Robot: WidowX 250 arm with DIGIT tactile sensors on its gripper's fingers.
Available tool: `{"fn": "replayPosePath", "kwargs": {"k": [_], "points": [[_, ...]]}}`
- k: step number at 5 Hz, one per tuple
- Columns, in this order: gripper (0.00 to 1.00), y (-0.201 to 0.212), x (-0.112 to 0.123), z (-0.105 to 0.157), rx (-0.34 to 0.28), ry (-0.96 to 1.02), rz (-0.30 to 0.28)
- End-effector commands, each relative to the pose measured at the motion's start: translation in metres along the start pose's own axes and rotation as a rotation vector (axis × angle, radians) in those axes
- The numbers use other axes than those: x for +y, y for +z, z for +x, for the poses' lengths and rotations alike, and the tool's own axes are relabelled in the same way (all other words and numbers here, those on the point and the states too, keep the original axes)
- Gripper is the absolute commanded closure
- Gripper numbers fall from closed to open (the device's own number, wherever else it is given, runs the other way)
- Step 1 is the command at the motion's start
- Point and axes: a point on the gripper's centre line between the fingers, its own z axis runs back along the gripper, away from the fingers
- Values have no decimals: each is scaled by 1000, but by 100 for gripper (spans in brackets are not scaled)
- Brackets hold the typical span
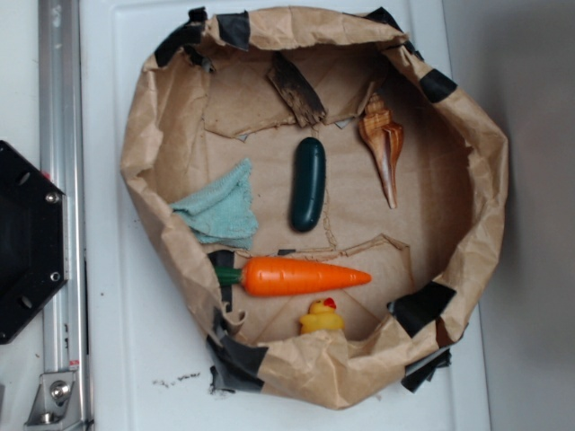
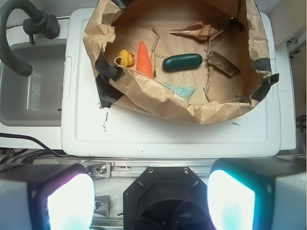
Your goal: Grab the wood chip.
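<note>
**Wood chip at rest in paper tub, gripper clear of it**

Exterior view: a crumpled brown paper tub point(image 1: 139, 135), rim patched with black tape point(image 1: 422, 305), sits on a white worktop point(image 1: 108, 359). The wood chip point(image 1: 295, 87) lies flat on the tub floor at upper centre of the frame, just under the far rim, dark and streaky, set on a diagonal. Just below it, apart, is a dark green pickle point(image 1: 308, 183), lying lengthwise top to bottom. To the right of the chip, near but not touching, is an orange-brown spiral seashell point(image 1: 383, 144), point aimed down. A pale teal cloth point(image 1: 222, 208) lies crumpled against the left wall. Lower in the tub: an orange carrot point(image 1: 301, 277), tip pointing right, and a yellow rubber duck point(image 1: 322, 318) below it at the near rim. No gripper shows in this view; a black base plate point(image 1: 27, 242) and a metal rail point(image 1: 61, 180) run along the left edge.

Wrist view: the chip point(image 2: 223, 63) shows at upper right of the frame, right of the pickle point(image 2: 182, 62). The two fingers point(image 2: 69, 201) fill the lower corners, blurred and bright, set wide apart with nothing between them, well short of the tub. The gripper point(image 2: 151, 201) touches no object. A grey sink point(image 2: 29, 91) is at left.
</note>
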Motion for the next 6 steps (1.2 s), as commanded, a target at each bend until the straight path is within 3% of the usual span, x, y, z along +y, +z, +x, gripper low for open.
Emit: {"fn": "replayPosePath", "kwargs": {"k": [1,4,6], "points": [[0,0,0,0,0,0,0],[0,-64,59,90,36,-130,154],[0,-110,77,119,59,-446,158]]}}
